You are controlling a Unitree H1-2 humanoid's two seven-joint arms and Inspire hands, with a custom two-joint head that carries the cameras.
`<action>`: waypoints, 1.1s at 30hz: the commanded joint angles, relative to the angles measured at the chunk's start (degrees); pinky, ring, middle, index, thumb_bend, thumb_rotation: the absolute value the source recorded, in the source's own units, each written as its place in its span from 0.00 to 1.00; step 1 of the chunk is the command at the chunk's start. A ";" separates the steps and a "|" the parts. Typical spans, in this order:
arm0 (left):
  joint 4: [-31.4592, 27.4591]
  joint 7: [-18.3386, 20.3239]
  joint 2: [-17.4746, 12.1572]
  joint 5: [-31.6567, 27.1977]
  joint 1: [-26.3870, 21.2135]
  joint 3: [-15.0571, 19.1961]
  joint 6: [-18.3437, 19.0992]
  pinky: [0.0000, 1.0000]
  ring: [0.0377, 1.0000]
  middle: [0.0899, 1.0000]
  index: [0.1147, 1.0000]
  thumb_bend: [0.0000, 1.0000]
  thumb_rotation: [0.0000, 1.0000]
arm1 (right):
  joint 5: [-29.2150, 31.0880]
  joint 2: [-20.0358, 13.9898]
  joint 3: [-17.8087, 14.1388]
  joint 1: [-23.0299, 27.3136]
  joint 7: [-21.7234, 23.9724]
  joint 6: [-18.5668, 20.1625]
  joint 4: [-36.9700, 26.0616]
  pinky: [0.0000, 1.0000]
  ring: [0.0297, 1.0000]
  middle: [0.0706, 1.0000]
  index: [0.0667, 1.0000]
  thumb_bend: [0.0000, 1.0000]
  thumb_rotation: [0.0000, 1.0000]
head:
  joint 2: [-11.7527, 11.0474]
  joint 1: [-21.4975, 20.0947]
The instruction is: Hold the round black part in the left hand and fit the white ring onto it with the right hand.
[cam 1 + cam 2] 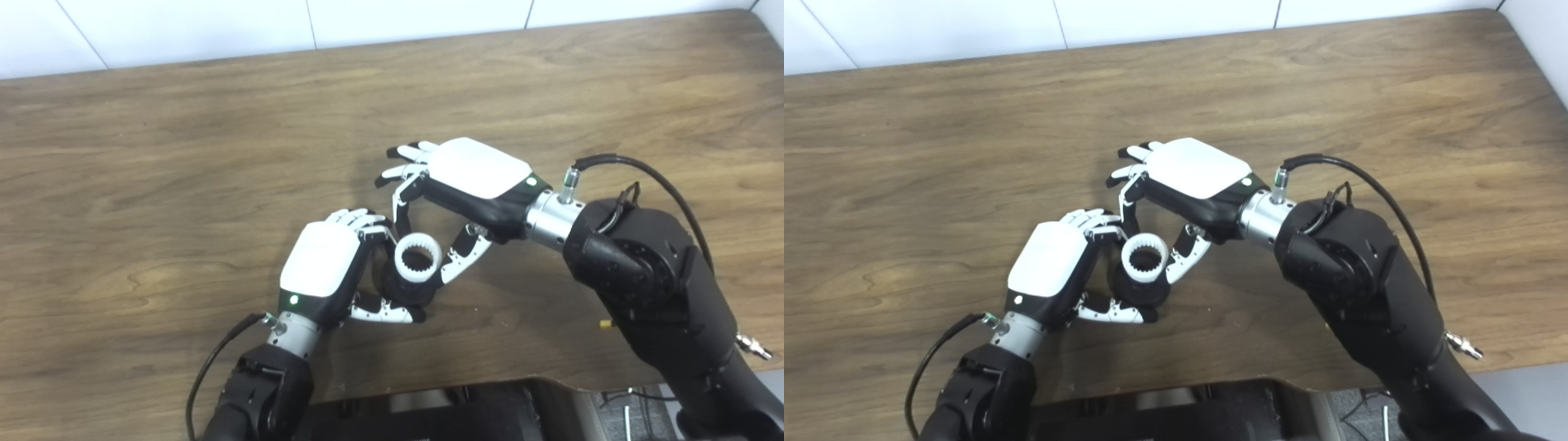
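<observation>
I am gripping the round black part [409, 289] in my left hand [323, 269], fingers and thumb wrapped around its body just above the wooden table [184, 184]; the white ring [418, 258] is over the top of the part, toothed bore facing up; my right hand [471, 177] is reaching in from the right, thumb and one finger pinching the ring's outer wall at opposite sides, the other fingers spread clear. Judging the ring as light, rigid plastic with a smooth, possibly slippery rim; taking it by the outer wall, not the inner teeth, seems right, and pressing evenly to avoid cocking it. The black part is looking stiff and heavier than the ring. Whether the ring is fully seated I cannot tell; most of the part's lower body is covered by my left palm.
</observation>
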State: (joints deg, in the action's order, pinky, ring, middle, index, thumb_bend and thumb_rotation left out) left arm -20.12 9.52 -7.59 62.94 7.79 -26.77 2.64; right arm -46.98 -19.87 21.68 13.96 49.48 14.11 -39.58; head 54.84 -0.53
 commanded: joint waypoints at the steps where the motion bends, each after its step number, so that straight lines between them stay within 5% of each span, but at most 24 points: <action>1: 0.12 1.04 0.23 0.79 -0.08 -0.54 0.17 0.86 0.83 0.75 0.42 0.52 0.06 | -0.06 0.20 -0.54 0.73 -1.96 -1.82 -0.47 1.00 0.98 0.86 0.45 0.53 0.14 | 0.06 0.04; 33: -0.05 0.37 0.40 0.20 0.07 -0.63 0.32 0.85 0.83 0.75 0.42 0.52 0.05 | -1.95 0.98 -0.11 -1.17 -1.94 -4.65 1.03 1.00 0.98 0.86 0.45 0.52 0.14 | 0.24 0.61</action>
State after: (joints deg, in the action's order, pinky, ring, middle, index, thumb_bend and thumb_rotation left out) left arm -20.12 9.45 -7.33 62.90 7.77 -26.96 3.28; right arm -48.78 -19.16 21.73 11.94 48.68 10.82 -38.22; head 55.02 0.00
